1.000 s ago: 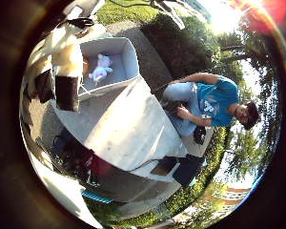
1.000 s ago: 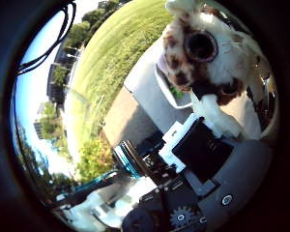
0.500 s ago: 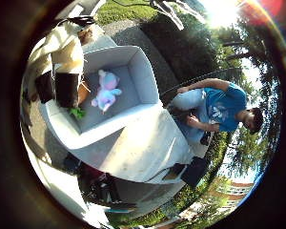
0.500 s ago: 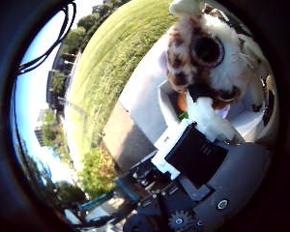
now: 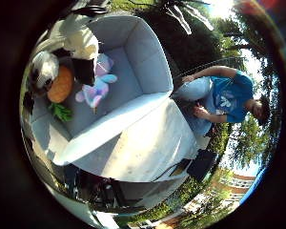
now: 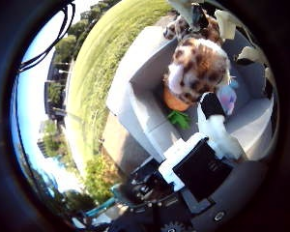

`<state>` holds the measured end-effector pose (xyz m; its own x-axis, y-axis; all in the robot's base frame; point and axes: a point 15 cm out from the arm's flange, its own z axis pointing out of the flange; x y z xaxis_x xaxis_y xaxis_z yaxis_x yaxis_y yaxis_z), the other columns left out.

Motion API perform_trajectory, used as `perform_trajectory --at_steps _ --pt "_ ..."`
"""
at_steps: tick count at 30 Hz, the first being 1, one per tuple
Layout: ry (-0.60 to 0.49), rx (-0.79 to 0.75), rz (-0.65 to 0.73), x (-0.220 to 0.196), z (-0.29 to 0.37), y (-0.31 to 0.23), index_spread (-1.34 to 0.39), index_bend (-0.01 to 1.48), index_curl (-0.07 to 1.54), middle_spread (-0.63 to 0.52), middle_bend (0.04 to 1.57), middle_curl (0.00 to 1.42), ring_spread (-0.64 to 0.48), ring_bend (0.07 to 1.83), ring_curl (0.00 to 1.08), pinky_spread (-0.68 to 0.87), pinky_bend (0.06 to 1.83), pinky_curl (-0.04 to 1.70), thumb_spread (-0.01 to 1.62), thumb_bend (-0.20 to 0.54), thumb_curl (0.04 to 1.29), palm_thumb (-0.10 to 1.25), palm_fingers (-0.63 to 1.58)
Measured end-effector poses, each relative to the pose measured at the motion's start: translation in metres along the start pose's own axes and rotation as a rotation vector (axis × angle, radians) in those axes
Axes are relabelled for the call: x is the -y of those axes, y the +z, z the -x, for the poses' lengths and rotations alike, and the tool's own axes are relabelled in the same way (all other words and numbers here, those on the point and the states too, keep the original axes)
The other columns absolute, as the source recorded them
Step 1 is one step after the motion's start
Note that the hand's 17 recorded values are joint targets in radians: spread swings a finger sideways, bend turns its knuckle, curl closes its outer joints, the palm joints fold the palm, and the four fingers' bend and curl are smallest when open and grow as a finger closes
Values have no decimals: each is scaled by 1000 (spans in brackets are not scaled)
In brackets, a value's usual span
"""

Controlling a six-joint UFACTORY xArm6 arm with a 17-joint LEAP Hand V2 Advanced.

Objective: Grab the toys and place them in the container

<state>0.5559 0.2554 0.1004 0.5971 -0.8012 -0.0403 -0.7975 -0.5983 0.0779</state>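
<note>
Hand [image 6: 208, 145] open, spotted plush toy [image 6: 198, 67] let go, dropping into grey container [image 5: 148, 62], pastel plush [image 5: 97, 86], orange carrot toy [image 5: 61, 85] inside it

A brown-spotted white plush animal [image 6: 197, 67] was dropping into the open grey fabric container [image 5: 148, 71], where a pastel pink-and-purple plush [image 5: 96, 88] and possibly an orange carrot toy [image 5: 61, 85] lay.

No text, label, number or sign is legible on anything in either palm view.
</note>
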Motion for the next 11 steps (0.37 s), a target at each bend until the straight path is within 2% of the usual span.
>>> perform_trajectory --at_steps 6,11 --pt "20 14 29 -19 -27 -12 -537 168 748 11 322 416 292 877 358 502 1179 605 1101 -26 599 742 28" --pt "45 39 61 -54 -43 -69 -497 174 637 33 278 393 304 777 314 520 1066 539 1117 -28 568 738 25"
